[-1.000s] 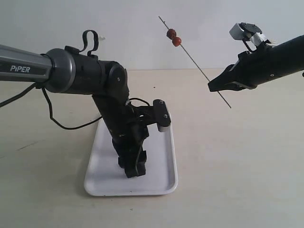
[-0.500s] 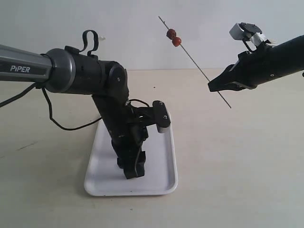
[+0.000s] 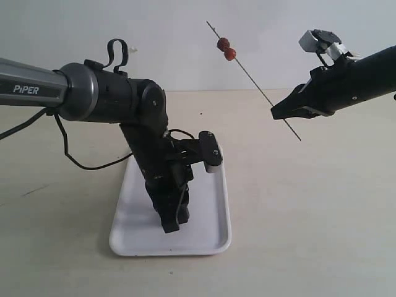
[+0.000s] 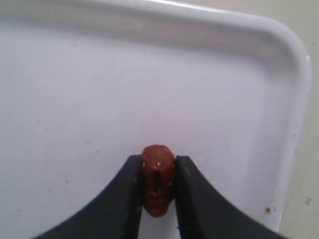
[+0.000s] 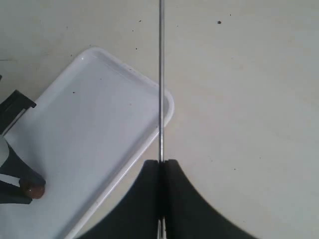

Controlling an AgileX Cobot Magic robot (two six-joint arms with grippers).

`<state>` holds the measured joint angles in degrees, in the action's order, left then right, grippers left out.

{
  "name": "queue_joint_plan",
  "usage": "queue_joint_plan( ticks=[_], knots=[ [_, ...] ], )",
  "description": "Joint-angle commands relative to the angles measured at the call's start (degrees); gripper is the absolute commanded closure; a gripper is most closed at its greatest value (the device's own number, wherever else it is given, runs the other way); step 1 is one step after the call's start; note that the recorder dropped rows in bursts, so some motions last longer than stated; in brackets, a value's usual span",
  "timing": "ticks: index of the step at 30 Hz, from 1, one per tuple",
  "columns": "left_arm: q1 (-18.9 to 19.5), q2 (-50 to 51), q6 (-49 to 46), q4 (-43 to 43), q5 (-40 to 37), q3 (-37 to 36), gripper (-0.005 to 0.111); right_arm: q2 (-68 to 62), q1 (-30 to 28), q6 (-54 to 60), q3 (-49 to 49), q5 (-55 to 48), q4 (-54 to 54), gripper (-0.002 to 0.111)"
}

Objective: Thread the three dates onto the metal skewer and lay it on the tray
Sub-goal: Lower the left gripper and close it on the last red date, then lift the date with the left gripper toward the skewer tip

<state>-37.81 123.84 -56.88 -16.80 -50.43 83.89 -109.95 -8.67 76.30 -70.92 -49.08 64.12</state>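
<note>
I had the left gripper [image 3: 170, 226] pointing almost straight down over the near end of the white tray [image 3: 210, 242], which lay on the beige tabletop [image 3: 309, 216] with its long side running away from the exterior camera. In the left wrist view that gripper [image 4: 158, 175] had its two black fingers [image 4: 127, 194] drawn in narrow against either side of the third date [image 4: 158, 180], touching it on both flanks. The date's long axis ran along the fingers, and a dark slit showed on its face. It sat near one rounded corner of the tray [image 4: 294, 99]; I could not tell whether it rested on the surface or hung just above it. The right gripper [image 3: 276, 113] was held well above the table, its jaws pinched tight on the metal skewer [image 3: 253, 77]. The rod slanted up and leftward from the grip, with a short stub poking out below. The two dates [image 3: 226, 49] sat touching each other near the raised tip. From the right wrist camera, the skewer [image 5: 161, 74] ran straight out from the right gripper [image 5: 160, 167] and crossed one corner of the tray [image 5: 99, 124].
</note>
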Motion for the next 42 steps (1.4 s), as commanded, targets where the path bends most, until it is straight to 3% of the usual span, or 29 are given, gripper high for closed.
queue_joint_plan(
  ticks=[1,7,11,20,24,30,34,42],
  knots=[
    [-0.3,-0.5,0.2,0.6,-2.0,0.7,0.085,0.0,-0.1,0.6,-0.4,-0.3,0.1,0.108],
    [0.9,-2.7,-0.2,-0.6,-9.0,4.0,0.083,0.0,-0.1,0.6,-0.4,-0.5,-0.3,0.108],
    [4.5,-4.6,-4.3,-7.1,-11.8,5.8,0.076,0.0,-0.1,0.6,-0.4,-1.8,-1.6,0.108],
    [19.0,-6.1,-13.5,-32.4,-19.5,10.3,0.074,0.0,-0.1,6.2,-0.4,-10.7,-4.4,0.108],
    [26.8,-6.1,-17.6,-45.0,-19.5,10.3,0.074,0.0,-0.1,6.6,-0.4,-12.7,-6.2,0.108],
    [34.6,-6.1,-17.6,-54.4,-19.5,10.3,0.074,0.0,0.0,11.0,-0.4,-19.5,-9.1,0.108],
    [36.7,-6.1,-15.5,-56.3,-19.5,10.3,0.074,0.0,0.0,11.8,-0.4,-20.9,-11.4,0.108],
    [35.2,-6.1,-11.3,-55.5,-19.5,10.3,0.074,0.0,0.0,16.1,-0.4,-20.9,-12.4,0.108]
  ],
)
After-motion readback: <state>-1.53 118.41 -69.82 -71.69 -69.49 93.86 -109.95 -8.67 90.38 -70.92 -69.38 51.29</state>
